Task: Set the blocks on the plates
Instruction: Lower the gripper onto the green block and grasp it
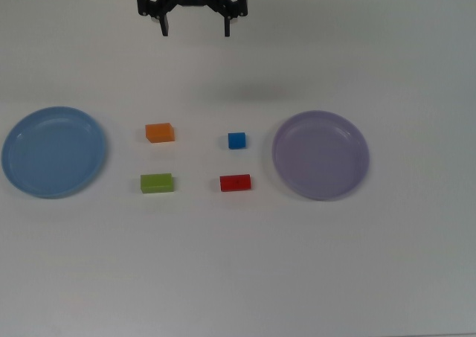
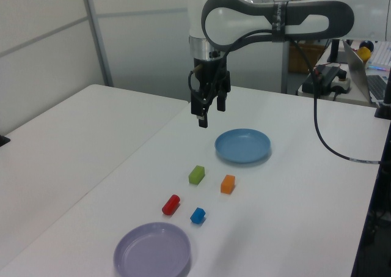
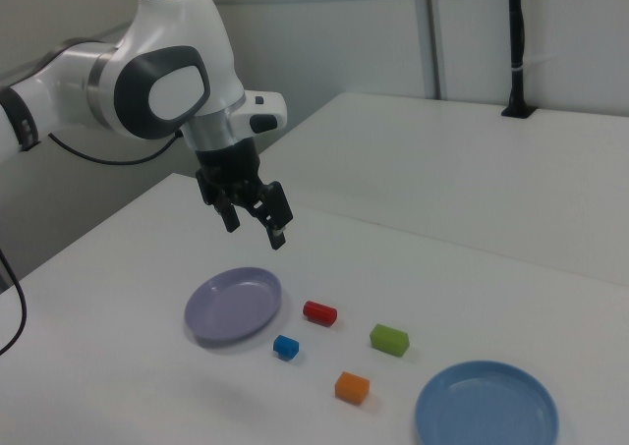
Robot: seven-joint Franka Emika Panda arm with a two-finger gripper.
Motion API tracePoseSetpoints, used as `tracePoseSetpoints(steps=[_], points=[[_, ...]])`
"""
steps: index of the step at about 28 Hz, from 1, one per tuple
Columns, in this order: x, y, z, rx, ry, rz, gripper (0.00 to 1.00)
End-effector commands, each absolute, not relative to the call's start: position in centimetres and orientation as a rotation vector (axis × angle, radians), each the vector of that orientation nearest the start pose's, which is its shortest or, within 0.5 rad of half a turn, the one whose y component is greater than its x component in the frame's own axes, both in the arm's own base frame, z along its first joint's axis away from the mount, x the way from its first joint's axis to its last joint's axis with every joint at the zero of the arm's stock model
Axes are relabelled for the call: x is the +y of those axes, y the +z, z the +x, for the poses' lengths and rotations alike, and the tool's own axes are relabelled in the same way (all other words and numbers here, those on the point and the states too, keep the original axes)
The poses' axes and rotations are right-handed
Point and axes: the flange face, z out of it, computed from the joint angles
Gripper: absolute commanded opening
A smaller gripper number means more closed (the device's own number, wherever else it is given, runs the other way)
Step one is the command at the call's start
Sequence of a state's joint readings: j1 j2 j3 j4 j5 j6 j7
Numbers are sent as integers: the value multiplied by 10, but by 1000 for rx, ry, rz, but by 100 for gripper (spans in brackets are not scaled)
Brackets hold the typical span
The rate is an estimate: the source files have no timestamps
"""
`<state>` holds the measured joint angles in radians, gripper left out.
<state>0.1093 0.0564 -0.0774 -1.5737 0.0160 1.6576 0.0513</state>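
I am holding the gripper (image 1: 195,29) high, jaws released and empty, since all four blocks (image 1: 159,132) are lying between the plates (image 1: 320,155).

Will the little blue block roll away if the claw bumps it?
Probably not. The blue block looks like a cube with flat faces, so it should slide on the smooth white table rather than roll. It is small, so it is likely light and could skid or twist easily.
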Motion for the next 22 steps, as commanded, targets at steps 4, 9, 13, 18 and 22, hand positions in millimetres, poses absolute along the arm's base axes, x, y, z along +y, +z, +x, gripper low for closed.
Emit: tracePoseSetpoints(steps=[4, 9, 13, 18, 22], points=[[-1, 571, 593, 41, 47, -3145, 100], [-20, 540, 616, 3, 9, -3155, 100], [-25, 505, 637, -31, -6, -3183, 100], [-33, 463, 652, -82, 39, -3254, 100], [-45, 417, 667, -172, 72, -3299, 100]])
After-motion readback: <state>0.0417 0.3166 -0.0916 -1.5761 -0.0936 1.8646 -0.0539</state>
